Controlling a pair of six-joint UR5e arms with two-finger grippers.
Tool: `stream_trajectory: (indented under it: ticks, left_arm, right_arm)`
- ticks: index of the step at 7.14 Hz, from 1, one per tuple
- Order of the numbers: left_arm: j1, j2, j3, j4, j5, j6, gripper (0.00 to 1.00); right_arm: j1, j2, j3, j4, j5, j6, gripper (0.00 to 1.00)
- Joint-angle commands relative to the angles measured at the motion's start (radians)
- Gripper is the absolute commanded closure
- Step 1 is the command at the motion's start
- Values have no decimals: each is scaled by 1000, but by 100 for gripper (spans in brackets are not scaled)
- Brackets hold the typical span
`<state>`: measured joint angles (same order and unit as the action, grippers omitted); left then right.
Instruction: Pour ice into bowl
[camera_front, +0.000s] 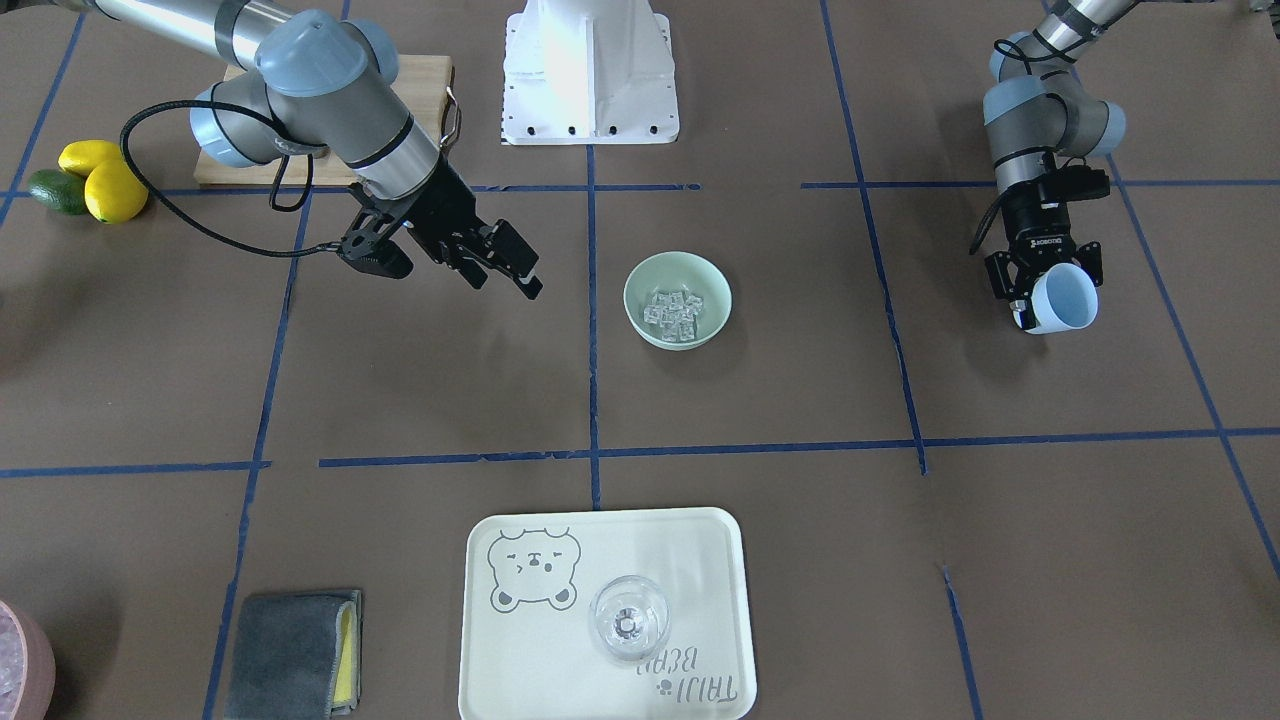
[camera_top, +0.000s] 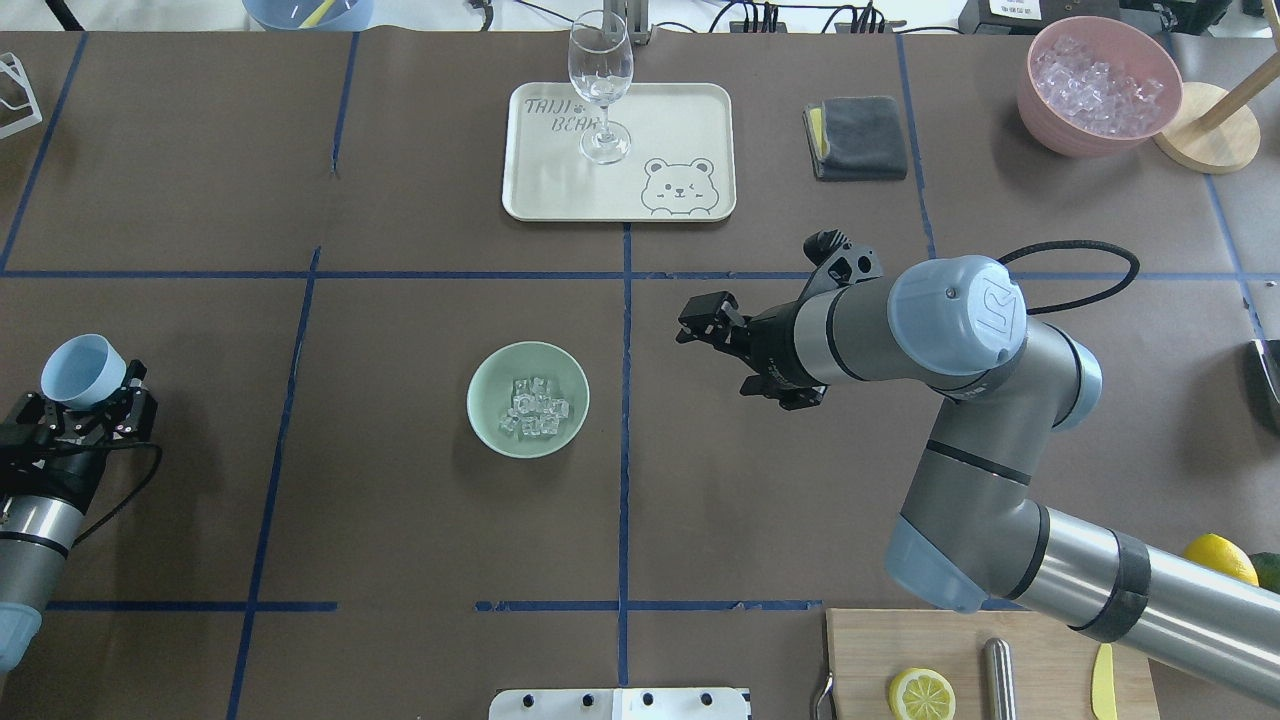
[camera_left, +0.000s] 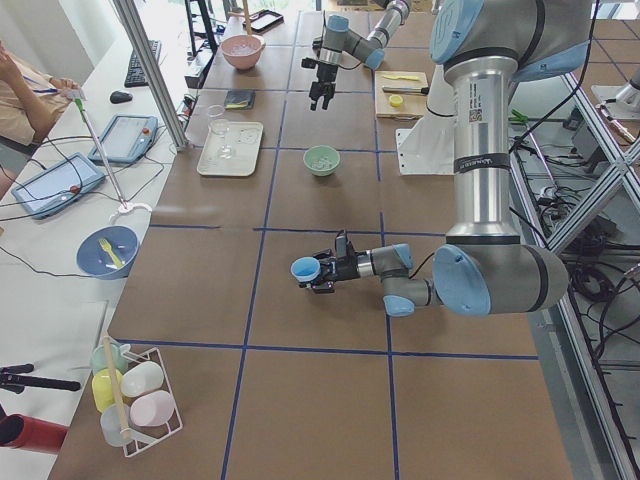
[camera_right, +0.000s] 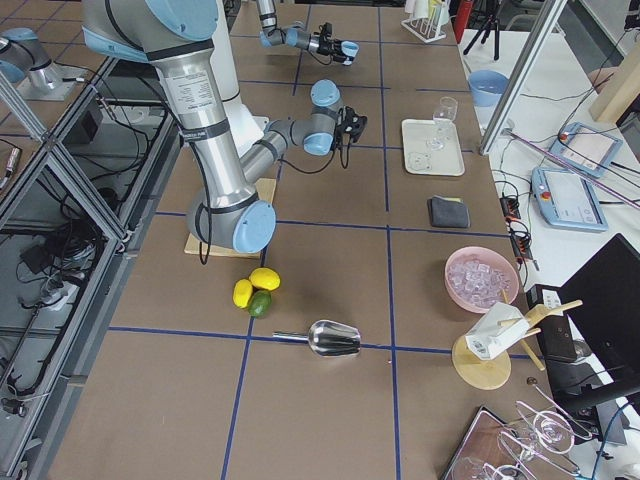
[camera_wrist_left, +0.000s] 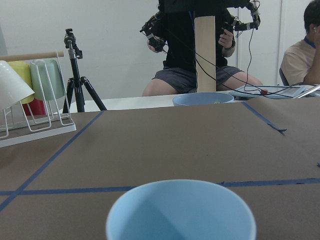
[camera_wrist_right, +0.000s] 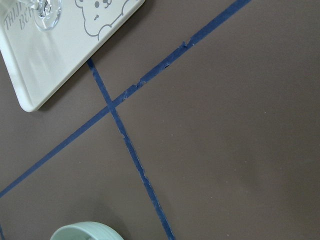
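Ice (camera_front: 676, 311) sits in a small heap at the bottom of the mint-green bowl (camera_front: 700, 270). The cubes are clear and shiny, and they touch each other. The bowl stands flat on the brown table (camera_front: 780, 560), near the middle.

The left gripper (camera_front: 1050, 285) is well apart from the bowl, out on the robot's left side. Its two fingers are closed tight on the light blue cup (camera_front: 1066, 300). The cup is tipped a bit, so its round mouth shows. In the left wrist view the inside of the cup looks bare and blue. The left arm is bent low, and its last part lies almost flat over the table.

The right gripper (camera_front: 510, 270) is near the bowl, on the robot's right side. It hangs in the air above the table and does not touch the bowl. Its fingers are spread apart with nothing between them. The right arm is bent at a big grey elbow and slopes down, so the fingers point toward the bowl.

Past the bowl, on the side away from the robot, lies a white tray (camera_front: 720, 560) with a bear drawn on it. A clear glass (camera_front: 628, 618) stands on the tray.
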<state>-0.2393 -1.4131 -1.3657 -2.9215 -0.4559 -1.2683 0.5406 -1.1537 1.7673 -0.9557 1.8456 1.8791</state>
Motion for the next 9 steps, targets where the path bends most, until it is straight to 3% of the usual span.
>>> stream_trajectory:
  ticks: [1,4,7,9]
  left_arm:
    - [-1,2,-10,-7,-4,9,0]
    - [-1,17,-13,-10,-30,12,0]
    - [11,117,-137,-19,-250,15,0]
    - [21,174,-190,-53,-312,84,0]
  right_arm:
    - [-1,0,0,0,0,0,0]
    - [-2,0,0,0,0,0,0]
    - [-2,0,1,0,0,2,0]
    - [-4,0,0,2,0,2,0]
